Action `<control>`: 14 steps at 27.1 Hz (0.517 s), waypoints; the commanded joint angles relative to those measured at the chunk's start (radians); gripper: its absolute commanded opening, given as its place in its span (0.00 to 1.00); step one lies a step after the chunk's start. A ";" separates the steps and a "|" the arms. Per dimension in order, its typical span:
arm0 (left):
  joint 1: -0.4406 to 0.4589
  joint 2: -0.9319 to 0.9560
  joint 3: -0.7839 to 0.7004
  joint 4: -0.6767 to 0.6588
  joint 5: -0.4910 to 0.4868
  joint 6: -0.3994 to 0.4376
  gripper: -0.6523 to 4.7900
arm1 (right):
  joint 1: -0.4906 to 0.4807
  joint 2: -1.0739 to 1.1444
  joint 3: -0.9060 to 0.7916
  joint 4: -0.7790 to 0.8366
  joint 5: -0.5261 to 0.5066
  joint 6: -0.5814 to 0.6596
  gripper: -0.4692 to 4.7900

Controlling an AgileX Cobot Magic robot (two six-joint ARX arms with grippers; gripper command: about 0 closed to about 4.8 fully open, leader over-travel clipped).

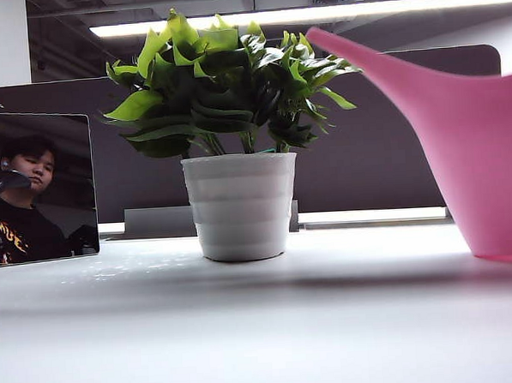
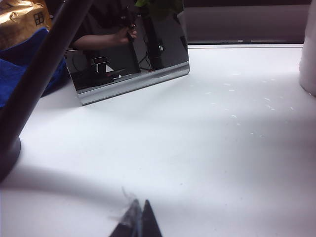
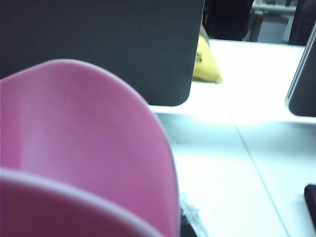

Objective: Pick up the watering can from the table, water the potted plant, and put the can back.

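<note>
The potted plant [image 1: 235, 115] stands mid-table, its green leaves rising from a ribbed white pot [image 1: 241, 205]. The pink watering can [image 1: 482, 154] is at the exterior view's right edge, its base low at the table [image 1: 246, 329] and its spout slanting up toward the leaves. In the right wrist view the watering can [image 3: 84, 148] fills the space at my right gripper [image 3: 148, 229], and one dark fingertip [image 3: 189, 224] shows against its side. The other finger is hidden. My left gripper [image 2: 138, 210] hovers shut and empty over bare tabletop far to the left. The pot's side [image 2: 310, 54] shows at the frame edge.
A leaning mirror [image 1: 37, 186] stands at the left, also visible as a mirror [image 2: 128, 59] in the left wrist view. A dark pole [image 2: 39, 74] and blue cloth [image 2: 19, 64] sit beside it. A dark partition [image 3: 98, 44] and a yellow object [image 3: 205, 66] lie beyond the can.
</note>
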State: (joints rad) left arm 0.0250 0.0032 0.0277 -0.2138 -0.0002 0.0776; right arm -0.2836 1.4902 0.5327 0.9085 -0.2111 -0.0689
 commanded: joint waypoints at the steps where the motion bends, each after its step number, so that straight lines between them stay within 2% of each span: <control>1: 0.000 0.001 -0.005 -0.007 0.004 0.000 0.11 | -0.013 0.029 0.002 0.093 -0.005 0.029 0.09; 14: 0.000 0.001 -0.005 -0.007 0.003 0.000 0.11 | -0.013 0.068 0.002 0.123 -0.005 0.036 0.09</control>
State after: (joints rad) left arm 0.0250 0.0036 0.0277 -0.2138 -0.0002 0.0776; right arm -0.2962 1.5627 0.5297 1.0050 -0.2169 -0.0410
